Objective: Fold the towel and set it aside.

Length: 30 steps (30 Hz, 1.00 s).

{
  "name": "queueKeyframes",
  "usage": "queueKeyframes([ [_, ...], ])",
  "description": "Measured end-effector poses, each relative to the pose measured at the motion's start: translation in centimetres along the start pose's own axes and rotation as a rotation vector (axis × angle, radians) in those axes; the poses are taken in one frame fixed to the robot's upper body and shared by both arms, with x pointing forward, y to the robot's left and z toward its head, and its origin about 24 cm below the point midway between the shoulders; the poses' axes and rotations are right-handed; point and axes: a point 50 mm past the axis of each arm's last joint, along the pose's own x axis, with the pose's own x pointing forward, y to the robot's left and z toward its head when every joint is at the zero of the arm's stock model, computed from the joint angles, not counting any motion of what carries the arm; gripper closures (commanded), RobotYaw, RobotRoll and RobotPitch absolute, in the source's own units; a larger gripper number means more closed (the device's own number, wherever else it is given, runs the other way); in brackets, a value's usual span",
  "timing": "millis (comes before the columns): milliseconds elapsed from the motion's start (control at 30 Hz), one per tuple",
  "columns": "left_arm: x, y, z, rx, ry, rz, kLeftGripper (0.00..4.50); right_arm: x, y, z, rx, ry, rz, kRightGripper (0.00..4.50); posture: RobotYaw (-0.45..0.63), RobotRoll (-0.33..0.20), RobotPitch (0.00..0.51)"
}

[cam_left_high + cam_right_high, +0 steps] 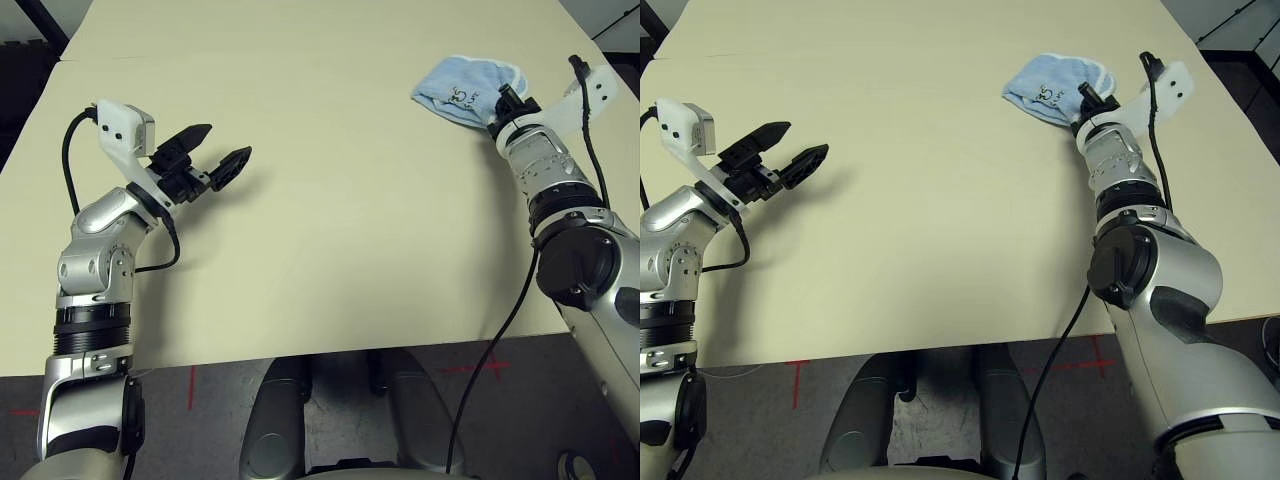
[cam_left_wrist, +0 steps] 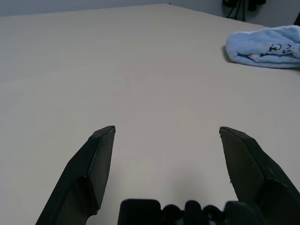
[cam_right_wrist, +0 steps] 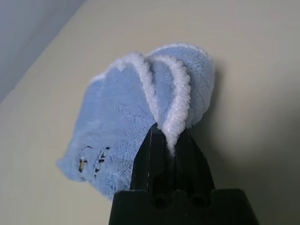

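Two grippers: right gripper [image 3: 171,140] pinches folded towel [image 1: 465,88] at table [image 1: 320,150] far right; left gripper [image 1: 205,155] wide open, empty. Set-aside step; next prob. lower & let go.

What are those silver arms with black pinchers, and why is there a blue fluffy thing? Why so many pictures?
It's a robot with two arms. Two pictures come from cameras in its head, looking down at a cream table. The other two come from little cameras on its wrists. The fluffy thing is a small blue towel, folded up, lying near the table's far right side. The right gripper is pinching the towel's white edge. The left gripper is open and holds nothing, above the table's left side.
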Motion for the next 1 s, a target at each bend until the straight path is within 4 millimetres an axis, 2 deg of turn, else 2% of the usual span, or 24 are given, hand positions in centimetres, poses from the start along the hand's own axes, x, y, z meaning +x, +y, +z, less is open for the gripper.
queueKeyframes([
  [167, 0.1, 0.0, 0.1, 0.001, -0.007, -0.002, 0.00, -0.2, -0.9, -0.1, 0.070, -0.063, -0.110, 4.47, -0.03, 0.000, 0.250],
  [333, 0.2, -0.1, 0.1, 0.000, -0.010, -0.005, 0.00, -0.4, -0.6, -0.3, 0.182, -0.107, -0.165, 4.47, -0.02, 0.000, 0.247],
  [700, 0.3, -0.1, 0.1, -0.004, -0.011, -0.006, 0.00, -0.5, 4.4, -0.7, 0.397, -0.131, -0.171, 4.47, -0.02, 0.000, 0.247],
  [833, 0.3, -0.2, 0.0, -0.006, -0.010, -0.006, 0.00, -0.8, 4.8, -1.9, 0.409, -0.105, -0.200, 4.47, 0.00, 0.000, 0.246],
  [1000, 0.2, -0.2, -0.1, -0.007, -0.008, -0.006, 0.00, -0.9, 4.8, -2.2, 0.413, -0.103, -0.223, 4.47, 0.00, 0.000, 0.246],
])
